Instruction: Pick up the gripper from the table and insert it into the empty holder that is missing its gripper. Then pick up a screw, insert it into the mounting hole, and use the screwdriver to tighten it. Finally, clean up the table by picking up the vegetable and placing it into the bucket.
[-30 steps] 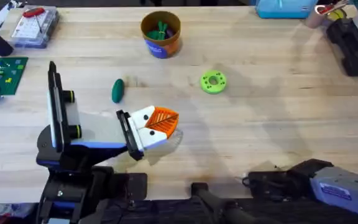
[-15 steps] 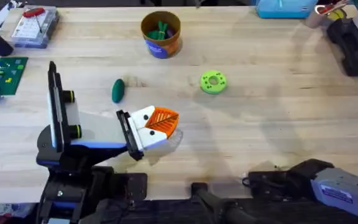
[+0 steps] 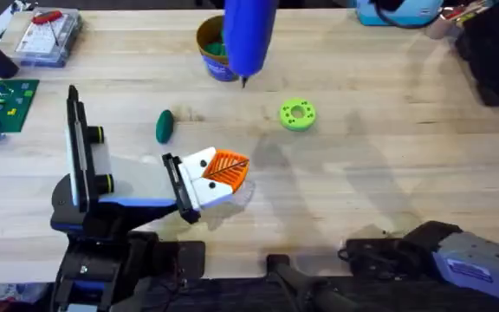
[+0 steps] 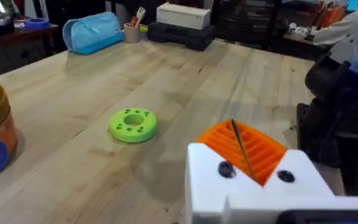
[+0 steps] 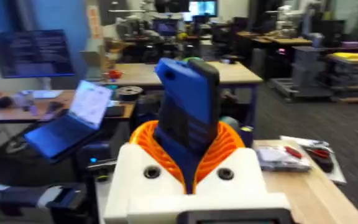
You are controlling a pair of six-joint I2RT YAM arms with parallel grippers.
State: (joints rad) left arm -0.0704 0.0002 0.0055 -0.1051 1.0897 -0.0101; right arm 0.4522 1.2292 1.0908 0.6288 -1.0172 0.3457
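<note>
My left gripper (image 3: 225,170) is held shut above the table (image 3: 388,156), the right gripper (image 5: 190,163) pinching a blue block (image 5: 188,112), and I count one screwdriver (image 3: 249,35) upright above the bucket (image 3: 219,54), tip down, one vegetable (image 3: 164,126), one green disc (image 3: 297,113).

Overhead cam down-fwd over table (image 3: 388,173); L wrist low, sharing green disc (image 4: 132,124).

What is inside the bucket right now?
In the overhead view the bucket holds something green at its left side. The blue screwdriver covers the rest of the opening, so the rest of its contents cannot be seen. The vegetable lies on the table, outside it.
</note>
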